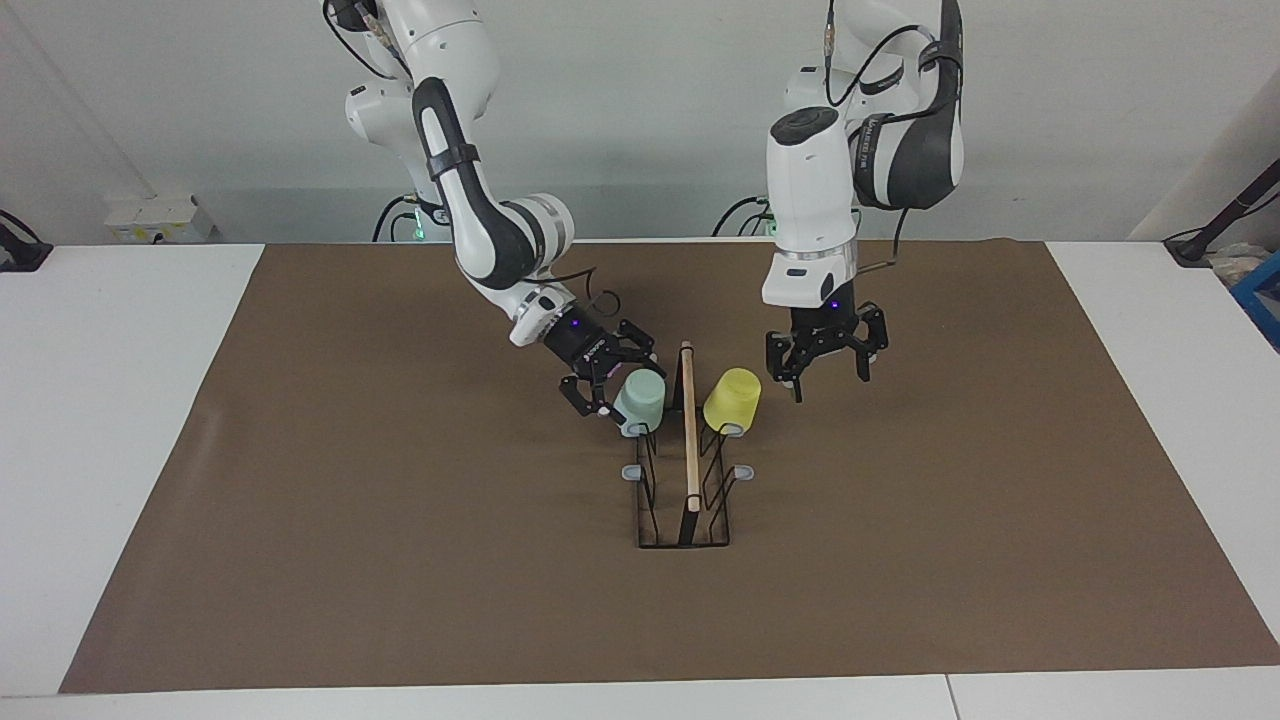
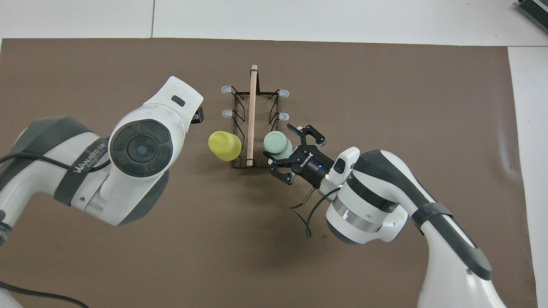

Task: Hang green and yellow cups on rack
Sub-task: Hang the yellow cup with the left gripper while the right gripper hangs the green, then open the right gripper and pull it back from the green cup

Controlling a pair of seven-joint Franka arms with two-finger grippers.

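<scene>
The black wire rack point(image 1: 648, 500) with a wooden rod point(image 1: 690, 440) stands mid-table; it also shows in the overhead view point(image 2: 239, 107). The mint green cup point(image 1: 640, 400) point(image 2: 277, 143) hangs mouth-down on the prong nearest the robots on the right arm's side. The yellow cup point(image 1: 732, 398) point(image 2: 224, 145) hangs likewise on the left arm's side. My right gripper point(image 1: 612, 380) point(image 2: 284, 149) is open, its fingers close on either side of the green cup. My left gripper point(image 1: 825, 372) is open and empty, over the mat beside the yellow cup; the overhead view mostly hides it.
Several grey-tipped prongs point(image 1: 743, 472) point(image 2: 225, 90) farther from the robots stand bare. A brown mat point(image 1: 400, 500) covers the white table point(image 1: 120, 400). A blue box point(image 1: 1262, 295) sits at the left arm's end of the table.
</scene>
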